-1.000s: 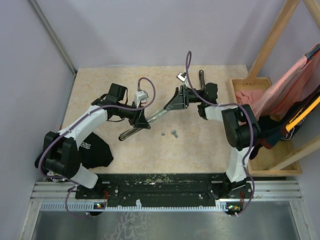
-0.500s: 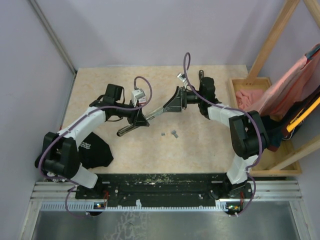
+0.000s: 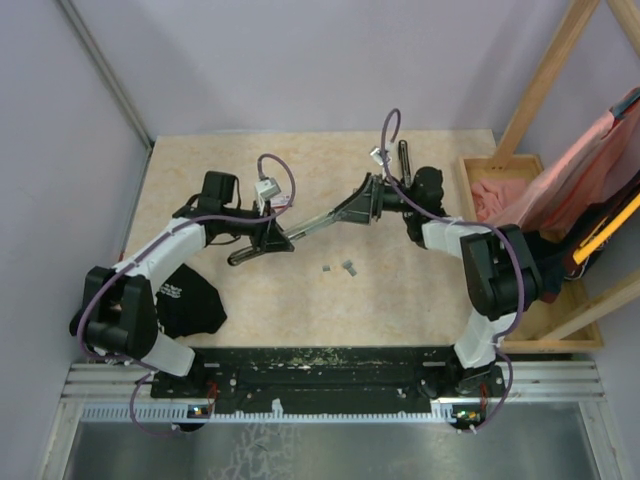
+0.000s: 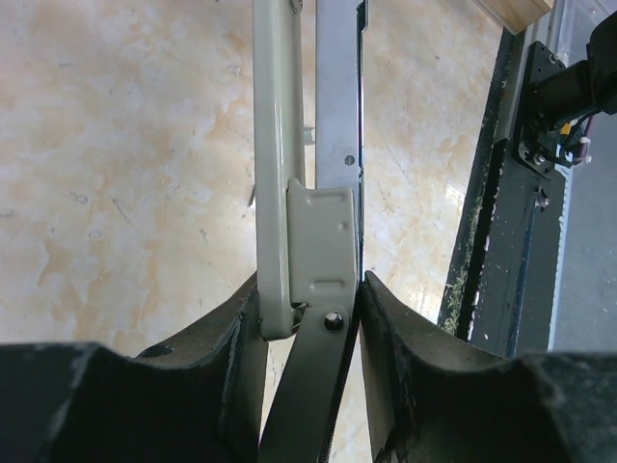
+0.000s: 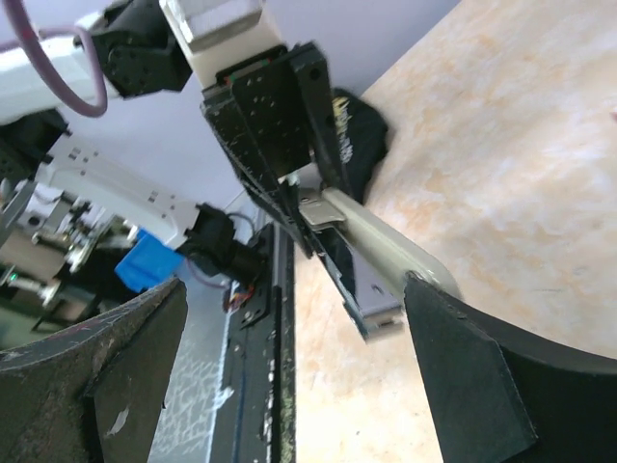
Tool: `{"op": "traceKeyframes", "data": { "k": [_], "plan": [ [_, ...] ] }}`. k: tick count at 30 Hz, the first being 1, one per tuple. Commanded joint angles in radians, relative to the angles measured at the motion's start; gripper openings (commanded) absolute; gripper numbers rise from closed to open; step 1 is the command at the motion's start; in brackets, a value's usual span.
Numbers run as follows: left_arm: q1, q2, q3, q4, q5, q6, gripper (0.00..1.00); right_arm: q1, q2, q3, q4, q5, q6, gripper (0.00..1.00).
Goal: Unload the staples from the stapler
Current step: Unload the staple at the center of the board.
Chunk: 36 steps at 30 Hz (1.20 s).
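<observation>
Clamping stapler [image 4: 278, 145], left pincer [image 4: 310, 289] is closed; right pincer [image 5: 294, 287] gapes; nearby staples [image 3: 347, 266]: light, brittle, pinch lengthwise.

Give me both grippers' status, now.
Left gripper: closed on the stapler.
Right gripper: open, jaws wide around the stapler's tip, not clamping it.

Your stapler [image 3: 310, 226] spans the middle of the table [image 3: 200, 180], left end in the left gripper [image 3: 279, 240], right end at the right gripper [image 3: 353, 212], probably lifted off the surface. The staples [image 3: 345, 267] lie just in front of it. A bag [image 3: 190, 300] sits front-left; the wooden tray [image 3: 500, 159] is to the right, with cloth [image 3: 495, 195] inside.
</observation>
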Motion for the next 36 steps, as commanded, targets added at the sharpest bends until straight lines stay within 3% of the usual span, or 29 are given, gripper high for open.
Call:
{"op": "traceKeyframes", "data": {
  "k": [1,4,7,14,17,36],
  "plan": [
    [0.034,-0.026,-0.017,-0.006,0.065,0.014,0.00,-0.083,-0.012,-0.012,0.216,0.102,0.084,0.94],
    [0.038,-0.021,-0.019,-0.006,0.076,0.014,0.00,-0.084,-0.004,-0.029,0.294,0.100,0.112,0.94],
    [0.040,-0.021,-0.022,0.004,0.049,0.011,0.00,-0.084,-0.008,-0.024,0.241,0.102,0.084,0.94],
    [0.040,-0.038,-0.051,0.069,-0.077,0.042,0.00,-0.085,-0.051,0.069,-0.342,0.205,-0.273,0.94],
    [0.040,-0.037,-0.074,0.110,-0.100,0.041,0.00,-0.085,-0.043,0.116,-0.507,0.252,-0.376,0.94],
    [-0.008,-0.066,-0.213,0.398,-0.375,0.151,0.00,-0.084,-0.044,0.157,-0.640,0.296,-0.465,0.94]
  ]
}}
